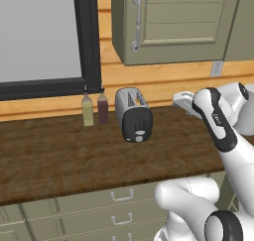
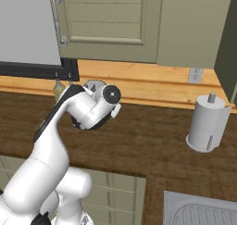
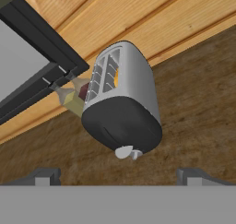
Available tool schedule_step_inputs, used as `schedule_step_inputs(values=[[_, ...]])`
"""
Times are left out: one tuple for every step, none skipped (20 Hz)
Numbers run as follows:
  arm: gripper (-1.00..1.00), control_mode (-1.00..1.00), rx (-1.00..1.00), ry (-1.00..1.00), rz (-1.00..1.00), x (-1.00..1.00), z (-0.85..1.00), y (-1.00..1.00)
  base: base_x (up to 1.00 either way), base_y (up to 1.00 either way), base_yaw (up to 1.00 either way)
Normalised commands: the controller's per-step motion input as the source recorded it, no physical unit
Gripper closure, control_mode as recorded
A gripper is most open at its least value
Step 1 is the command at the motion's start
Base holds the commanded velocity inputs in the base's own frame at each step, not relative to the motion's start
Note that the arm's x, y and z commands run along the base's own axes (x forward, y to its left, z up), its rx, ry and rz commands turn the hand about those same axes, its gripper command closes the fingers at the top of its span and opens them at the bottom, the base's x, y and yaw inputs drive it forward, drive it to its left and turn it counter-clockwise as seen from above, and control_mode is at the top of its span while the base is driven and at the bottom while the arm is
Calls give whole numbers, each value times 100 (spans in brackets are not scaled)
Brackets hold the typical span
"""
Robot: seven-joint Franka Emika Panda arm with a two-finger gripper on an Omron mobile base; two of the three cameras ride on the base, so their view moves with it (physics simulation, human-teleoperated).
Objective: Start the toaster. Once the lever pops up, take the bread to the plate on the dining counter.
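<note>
The toaster (image 1: 133, 114) stands near the table's (image 1: 59, 155) back edge, its black end face toward the front edge with bare wood before it. Two bottles (image 1: 95, 108) crowd just beside it toward the window. The paper-towel roll (image 2: 208, 123) stands well apart, leaving open wood between.

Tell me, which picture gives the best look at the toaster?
The hand view: the toaster sits near the middle, large, with its slots, black end face and pale lever clear. The left base view shows it smaller, beside two bottles. In the right base view the arm hides nearly all of it.
</note>
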Motion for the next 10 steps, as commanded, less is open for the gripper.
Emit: schedule_step_inputs(values=[[-100,-100,0,0,0,0,0,0,0,0,0],[-100,-100,0,0,0,0,0,0,0,0,0],[-100,-100,0,0,0,0,0,0,0,0,0],[-100,-100,0,0,0,0,0,0,0,0,0],[-100,-100,0,0,0,0,0,0,0,0,0],[-100,-100,0,0,0,0,0,0,0,0,0],[-100,-100,0,0,0,0,0,0,0,0,0],[-100,-100,0,0,0,0,0,0,0,0,0],[-100,-100,0,0,0,0,0,0,0,0,0],[-100,-100,0,0,0,0,0,0,0,0,0]])
